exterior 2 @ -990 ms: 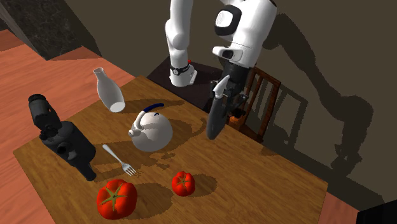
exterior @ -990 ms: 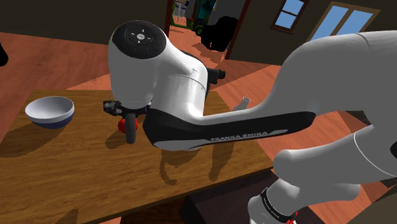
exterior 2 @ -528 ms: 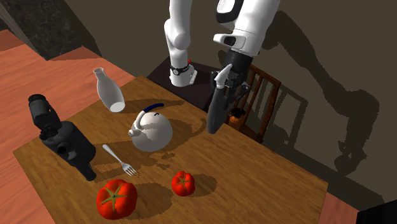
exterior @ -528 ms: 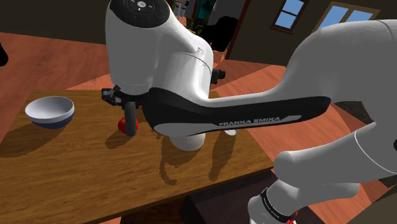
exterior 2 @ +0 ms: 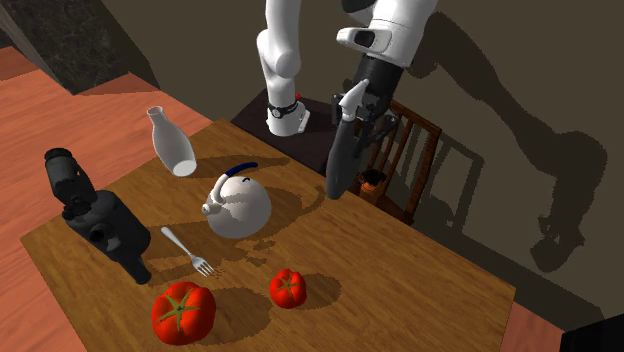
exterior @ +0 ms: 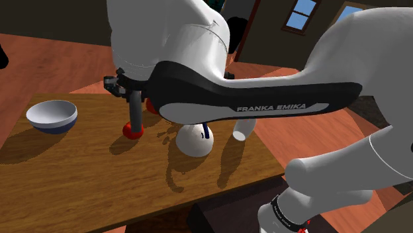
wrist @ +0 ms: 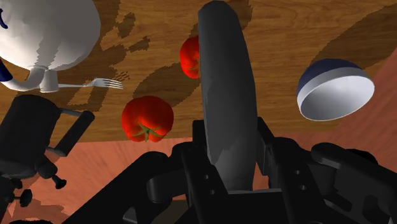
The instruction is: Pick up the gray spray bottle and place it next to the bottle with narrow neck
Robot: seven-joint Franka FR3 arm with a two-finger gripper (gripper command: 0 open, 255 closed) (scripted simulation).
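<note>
Spray bottle (exterior 2: 340, 168), dark gray, hangs in your gripper (exterior 2: 355, 108): the two black fingers clamp its upper end, and its long body points down, clear of the wooden table (exterior 2: 430, 290). In the wrist view you see the bottle (wrist: 226, 108) running straight out from between the fingers, which press on both its sides. It hangs well apart from the white narrow-necked bottle (exterior 2: 172, 143), which stands upright near the table's edge. The white teapot (exterior 2: 238, 207) is closer to it.

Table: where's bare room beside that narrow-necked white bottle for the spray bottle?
Bare wood lies between white bottle and teapot. More lies between small tomato and the edge by the chair. Crowded among fork, black device and teapot.
</note>
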